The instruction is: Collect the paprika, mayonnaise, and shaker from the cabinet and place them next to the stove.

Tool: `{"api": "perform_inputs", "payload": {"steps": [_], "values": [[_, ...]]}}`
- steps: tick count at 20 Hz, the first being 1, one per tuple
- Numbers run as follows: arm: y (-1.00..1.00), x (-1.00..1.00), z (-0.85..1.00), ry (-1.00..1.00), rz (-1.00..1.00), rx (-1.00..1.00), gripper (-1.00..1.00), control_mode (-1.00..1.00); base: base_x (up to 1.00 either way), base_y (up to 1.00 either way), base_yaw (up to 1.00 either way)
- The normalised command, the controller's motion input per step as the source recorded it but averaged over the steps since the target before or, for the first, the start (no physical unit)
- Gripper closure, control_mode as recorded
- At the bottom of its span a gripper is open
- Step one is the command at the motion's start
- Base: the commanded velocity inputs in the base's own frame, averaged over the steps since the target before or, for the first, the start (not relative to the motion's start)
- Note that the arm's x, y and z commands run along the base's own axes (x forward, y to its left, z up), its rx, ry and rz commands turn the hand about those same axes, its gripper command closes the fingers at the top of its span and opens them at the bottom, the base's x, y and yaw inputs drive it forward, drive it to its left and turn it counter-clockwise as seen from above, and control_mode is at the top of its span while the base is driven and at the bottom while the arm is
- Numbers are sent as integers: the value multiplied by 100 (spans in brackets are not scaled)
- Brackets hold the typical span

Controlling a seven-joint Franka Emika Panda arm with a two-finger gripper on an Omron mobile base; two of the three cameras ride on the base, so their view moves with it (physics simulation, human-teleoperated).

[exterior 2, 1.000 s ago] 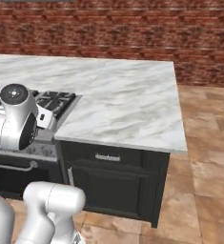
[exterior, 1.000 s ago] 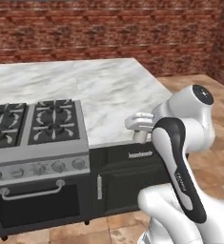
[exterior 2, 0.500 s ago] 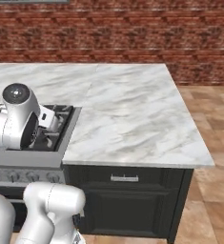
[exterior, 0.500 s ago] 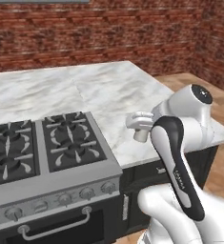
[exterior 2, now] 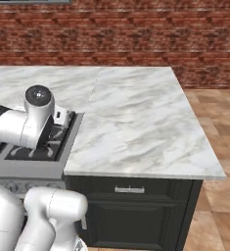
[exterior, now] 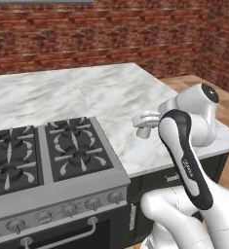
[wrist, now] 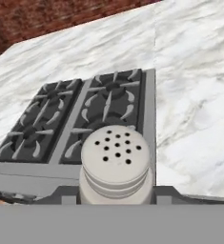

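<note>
The shaker (wrist: 115,167) is up in the air, held by the gripper (exterior: 144,123), whose fingers are squeezed tight on its sides. In the hand view its round top with little holes faces the camera. It hangs just past the right edge of the stove (exterior: 47,160), above the marble counter (exterior: 121,97). The stove has black grates and a row of knobs along its front. The counter goes on well past the stove to a brick wall (exterior 2: 116,34) behind. Under the counter is a dark drawer (exterior 2: 131,188).
</note>
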Motion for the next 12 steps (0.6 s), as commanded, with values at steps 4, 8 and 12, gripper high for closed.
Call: {"api": "perform_inputs", "payload": {"steps": [4,8,12], "values": [[-38,39,-15,1,39,0,100,-100,0,0,0],[-9,49,-12,3,38,-2,100,-100,0,0,0],[0,58,-14,5,32,-5,100,-100,0,0,0]]}}
